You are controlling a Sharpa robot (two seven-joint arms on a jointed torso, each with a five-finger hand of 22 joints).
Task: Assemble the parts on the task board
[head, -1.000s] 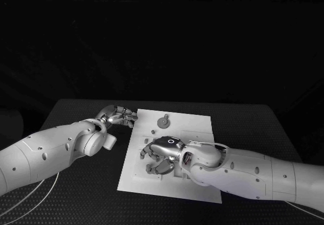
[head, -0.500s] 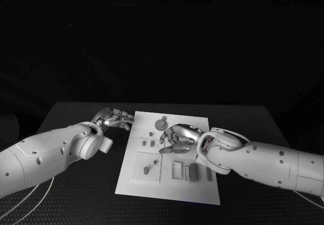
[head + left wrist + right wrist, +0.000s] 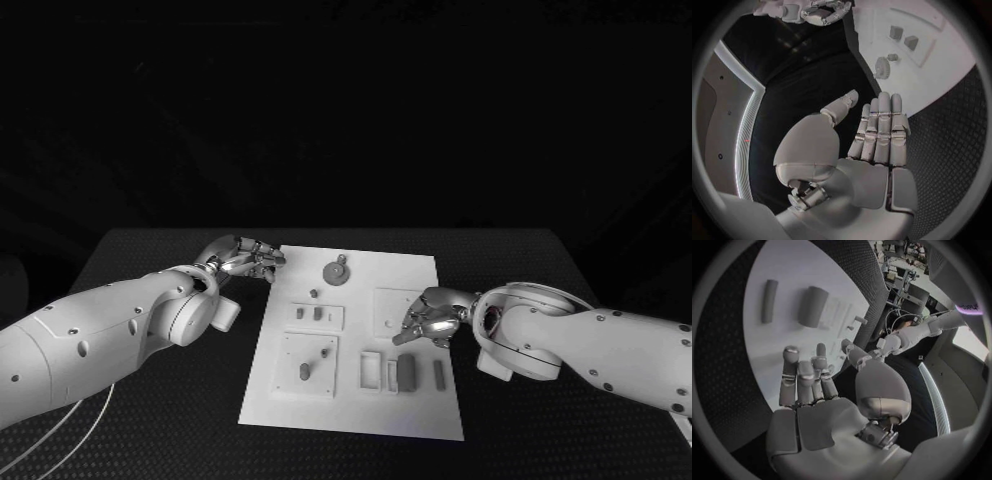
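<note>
— Hands first: where do yours sit?

— Your left hand (image 3: pixel 242 258) hovers just off the far left corner of the task board (image 3: pixel 411 415), over the black table (image 3: pixel 159 400); its fingers lie straight and side by side, thumb apart, holding nothing. Your right hand (image 3: pixel 430 318) hangs over the board's right side, fingers close together and partly curled, nothing in it.

— And the parts?

— You'll find the round part (image 3: pixel 336 272) near the far edge, between the two hands. Two grey bars (image 3: pixel 405 371) lie just in front of your right hand, untouched. A small part (image 3: pixel 306 372) lies in the near-left recess.
</note>
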